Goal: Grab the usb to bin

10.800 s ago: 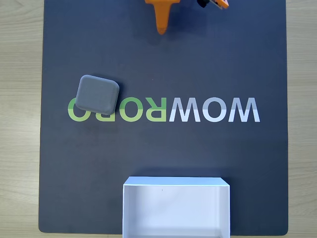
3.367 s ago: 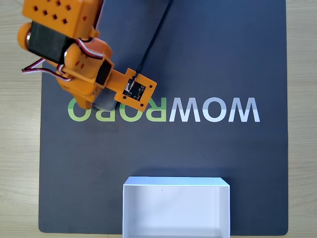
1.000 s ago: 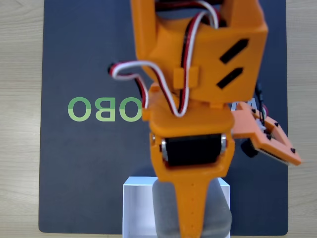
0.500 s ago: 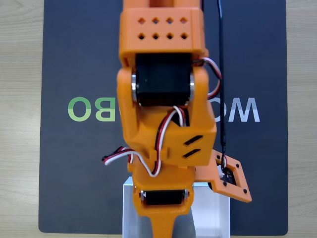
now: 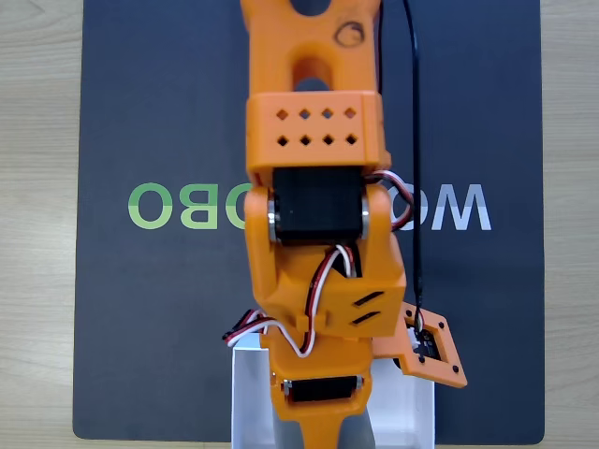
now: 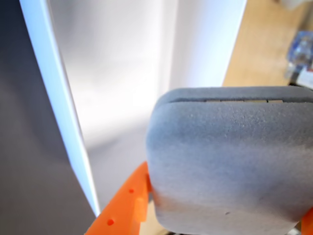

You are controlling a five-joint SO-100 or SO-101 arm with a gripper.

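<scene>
One arm stretching over the bin, grey usb in the hand

Arm is reaching from the top edge of the fixed view straight down the middle of the dark mat, covering the centre of the mat's lettering. Its orange links are stacking one below the other w/ black servo bodies showing between them, and white/red/black wires are looping out at the wrist. A small orange circuit board w/ a black cable is sticking out to the right of the wrist in that view.

Hand is pointing toward the bottom edge, sitting over the white bin, which is lying at the mat's lower edge on the wooden worktop.

Wrist view: usb is filling the lower right, a matte grey block w/ rounded corners and a thin seam near its top edge. Hand is pinching it, an orange finger pressing on its lower left side. Usb is hanging over the bin's pale inside, w/ the bin's white wall running down the left.

Writing: "OBO" in green is showing left of the arm, light grey letters reading "OW" right of it, mirrored; rest is hidden by the arm.
</scene>
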